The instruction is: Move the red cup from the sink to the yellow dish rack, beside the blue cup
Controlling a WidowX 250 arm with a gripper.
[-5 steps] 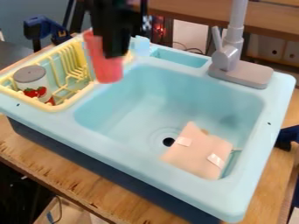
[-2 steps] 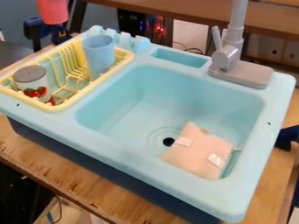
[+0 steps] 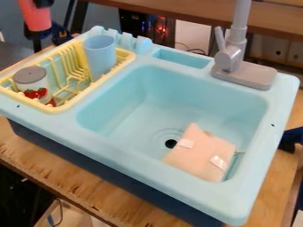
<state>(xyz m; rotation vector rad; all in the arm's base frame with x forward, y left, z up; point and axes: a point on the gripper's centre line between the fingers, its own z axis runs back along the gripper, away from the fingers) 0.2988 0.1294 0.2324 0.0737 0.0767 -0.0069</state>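
Red cup (image 3: 35, 17) raised at upper left, top cut off; pincer (image 3: 43, 2), mostly cropped, clamped on it. Nearer: pink cushion (image 3: 200, 155) in sink (image 3: 151, 95); strawberry-patterned canister (image 3: 32, 80), lower part hidden by yellow rack (image 3: 66, 108). Farther: blue cup (image 3: 100, 55) in rack.

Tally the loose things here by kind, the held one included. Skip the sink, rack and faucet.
Cups: 2 (red cup, blue cup)
Lidded canisters: 1 (strawberry canister)
Cushion-like pieces: 1 (peach piece in the basin)
Total: 4
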